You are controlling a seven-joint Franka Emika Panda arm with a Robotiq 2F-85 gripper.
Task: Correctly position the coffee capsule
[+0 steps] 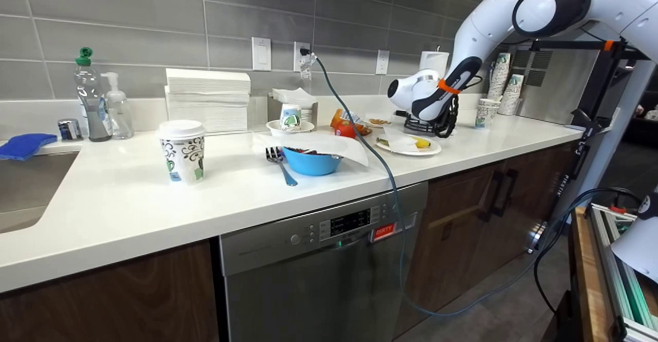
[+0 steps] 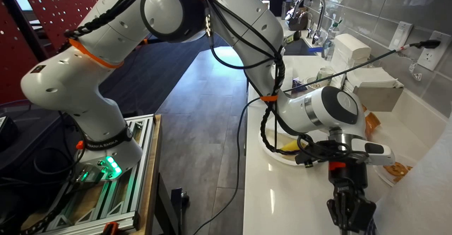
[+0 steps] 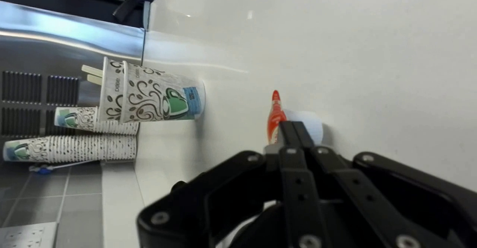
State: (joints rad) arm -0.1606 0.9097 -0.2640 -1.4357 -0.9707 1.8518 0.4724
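Capsule on the white bench, as the wrist view has it: pale body, red lid uppermost, lettering too small for me to read. Tool lies across it in that view, fingers pressed together and hiding part of the body; whether they touch it, I cannot tell.

Containers. Near the capsule, two nested paper cups, upright, printed with scrolls, beans and a green mug; two pale sticks poke from the mouth. Beyond, two stacks of matching cups, mouths down. Farther along, in an exterior view, a paper cup under a white lid, contents hidden. Blue bowl with something dark in it, a white sheet partly over the top, a fork just beside. Another small cup sits in or against a white bowl; I can't settle which. Plate bears a paper napkin and something yellow, banana peel by its look. Clear bottle with a green cap next to a pump bottle. Orange bag near a round red fruit; brand unreadable from here.

Writing. Nested cups' side print reads Dixie, as best I make out. Red tag on the dishwasher: DIRTY. Black pole: PIXSTIK. Collar at the foot of the robot arm: FRANKA EMIKA.
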